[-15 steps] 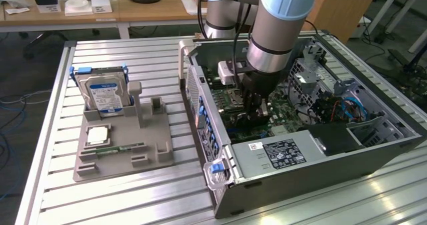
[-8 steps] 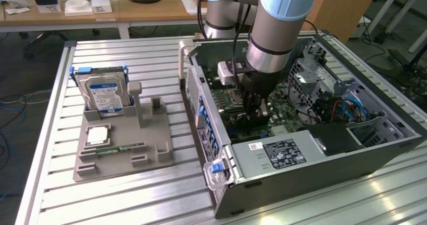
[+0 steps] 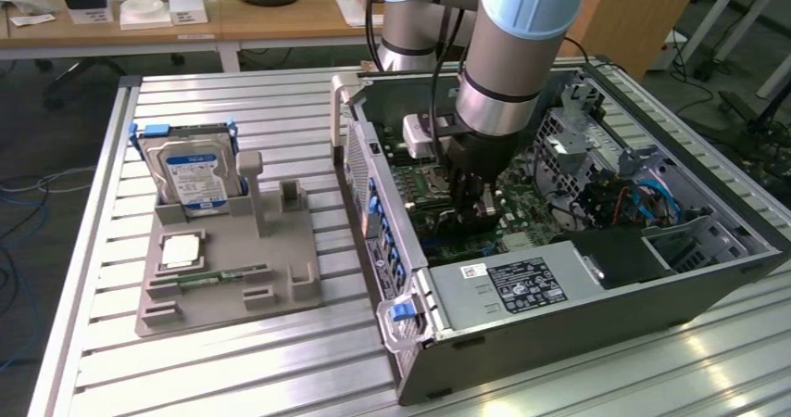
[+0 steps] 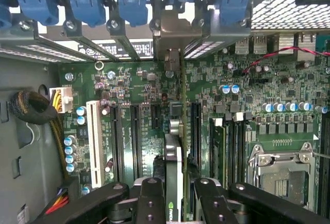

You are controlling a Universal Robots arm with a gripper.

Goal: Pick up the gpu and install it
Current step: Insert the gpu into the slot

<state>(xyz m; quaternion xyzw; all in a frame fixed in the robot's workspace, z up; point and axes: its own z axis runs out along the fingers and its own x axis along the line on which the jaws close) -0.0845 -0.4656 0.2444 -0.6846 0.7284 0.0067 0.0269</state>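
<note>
Now my tool (image 4: 174, 195) is clamped on the gpu (image 4: 174, 167), holding it edge-on over the motherboard (image 4: 149, 85) inside the open computer case (image 3: 594, 296); its metal bracket (image 4: 172, 33) meets the rear slots.

Exterior view overlooks the open computer case (image 3: 581, 278) from above; wrist view stares closely at its motherboard (image 4: 154, 105).

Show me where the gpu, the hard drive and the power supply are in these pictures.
gpu (image 4: 174, 183): wrist view, on the card's top edge between the claw's fingers.
hard drive (image 3: 194, 171): exterior view, on its blue-and-white label.
power supply (image 3: 513, 284): exterior view, on its grey top face beside the sticker.
</note>
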